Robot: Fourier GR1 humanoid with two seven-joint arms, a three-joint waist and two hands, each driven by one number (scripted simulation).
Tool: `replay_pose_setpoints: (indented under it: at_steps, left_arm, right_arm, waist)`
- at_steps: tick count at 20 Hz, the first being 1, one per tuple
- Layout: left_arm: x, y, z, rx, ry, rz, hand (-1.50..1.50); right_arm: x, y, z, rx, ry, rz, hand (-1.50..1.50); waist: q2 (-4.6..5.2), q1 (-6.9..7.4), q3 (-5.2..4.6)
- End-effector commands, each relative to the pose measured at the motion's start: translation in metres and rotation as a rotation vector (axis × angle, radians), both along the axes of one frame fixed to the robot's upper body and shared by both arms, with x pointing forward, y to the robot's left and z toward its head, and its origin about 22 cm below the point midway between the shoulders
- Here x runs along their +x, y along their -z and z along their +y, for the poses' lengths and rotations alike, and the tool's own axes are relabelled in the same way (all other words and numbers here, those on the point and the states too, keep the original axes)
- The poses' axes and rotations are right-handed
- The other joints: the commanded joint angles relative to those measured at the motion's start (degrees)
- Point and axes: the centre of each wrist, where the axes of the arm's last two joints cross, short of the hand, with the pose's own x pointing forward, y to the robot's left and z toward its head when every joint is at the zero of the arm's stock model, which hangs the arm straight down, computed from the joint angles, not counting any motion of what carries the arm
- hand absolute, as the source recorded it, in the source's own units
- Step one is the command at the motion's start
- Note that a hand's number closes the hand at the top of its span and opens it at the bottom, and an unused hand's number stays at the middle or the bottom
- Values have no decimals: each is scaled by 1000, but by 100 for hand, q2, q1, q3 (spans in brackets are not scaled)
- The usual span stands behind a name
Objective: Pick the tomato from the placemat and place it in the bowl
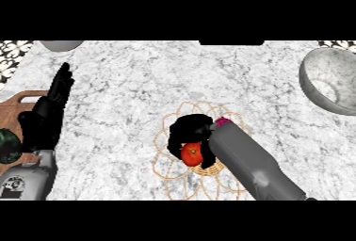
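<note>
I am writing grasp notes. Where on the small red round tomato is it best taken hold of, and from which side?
Grip the small red round tomato around its widest middle, coming from above. It is round, without a handle, and lies low on the flat tan woven placemat, so sideways access seems poor. The black right hand curls over it this way.

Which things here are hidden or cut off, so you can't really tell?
All in the head view:
- The tomato: covered only at its edges by the right hand, fingers curled round it; whether it touches the placemat cannot be told.
- The bowl: cut off by the right edge.
- A dark green thing by the wooden board: cut off by the left edge, unidentifiable.
- A grey round thing: cut off at the top.
</note>
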Motion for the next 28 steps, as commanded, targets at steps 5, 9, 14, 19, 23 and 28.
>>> replay_pose_setpoints:
  at_steps: [5,9,14,19,23,28]
  left_arm:
    - [-8,11,15,-1,-52,33,0]
    - [-10,13,25,-10,-100,45,0]
    - [-12,9,26,-7,-81,53,0]
    - [-6,6,27,11,-108,17,0]
    - [-9,4,23,-11,-80,23,0]
    - [-3,-9,16,6,-48,-7,0]
  right_arm:
    - [-14,29,-39,-22,542,13,150]
    - [-16,23,-44,3,879,-12,150]
    - [-31,-17,-41,291,1070,-3,150]
    - [-45,-80,-49,531,1220,-102,150]
    - [-73,-107,-76,525,1407,-239,150]
    - [-106,-132,-126,545,1550,-309,150]
  waist:
    - [-66,-342,-6]
    - [-127,-508,-15]
    - [-166,-477,-3]
    - [-124,-520,-8]
    - [-76,-381,-7]
    - [3,-176,3]
